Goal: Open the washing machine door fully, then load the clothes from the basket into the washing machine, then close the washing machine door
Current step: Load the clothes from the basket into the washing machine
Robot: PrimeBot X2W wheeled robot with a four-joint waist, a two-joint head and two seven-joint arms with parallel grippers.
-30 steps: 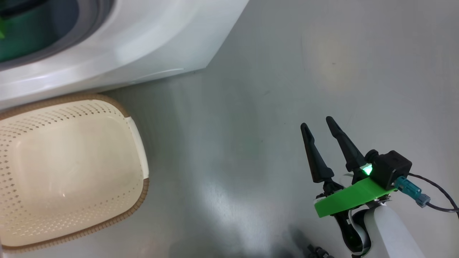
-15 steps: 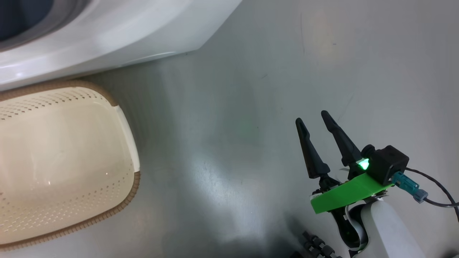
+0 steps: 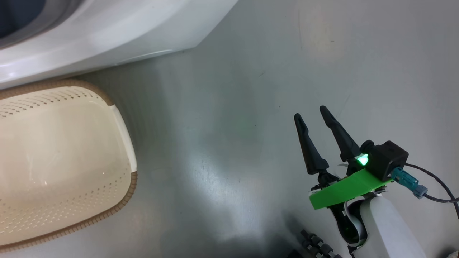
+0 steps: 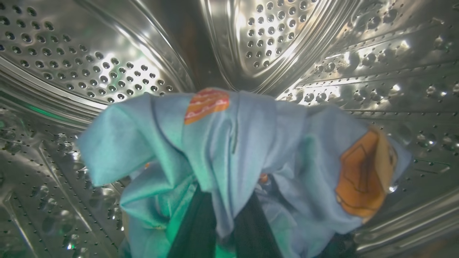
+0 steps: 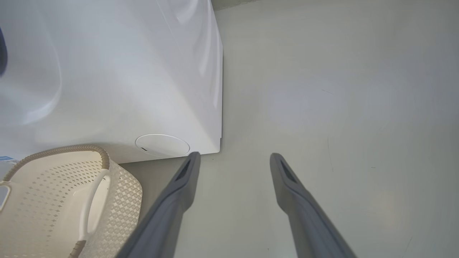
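The floor [image 3: 251, 107] was a smooth, pale grey sheet with a soft glare and a few faint scratches. On it stood the washing machine [image 3: 107, 36], its white front corner reaching into the upper left of the head view. The basket [image 3: 53, 154] sat just beside the machine's foot, its brown rim close to the white panel. In the right wrist view a round white cover [image 5: 162, 144] showed low on that panel, and a blue label [image 5: 6, 158] at the far left edge.

Our right gripper [image 3: 310, 112] hung over bare floor, well apart from the basket, its jaws apart with nothing between them. Our left gripper [image 4: 225, 211] was inside the steel drum [image 4: 89, 71], its jaws clamped on a fold of the light blue garment [image 4: 229, 143], which draped over both fingers and bore orange marks.

Against the head view of a second earlier, the whole picture had shifted: machine and basket lay further left and less of the dark opening showed, so the camera had turned. The right gripper's jaws stood as far apart as before.
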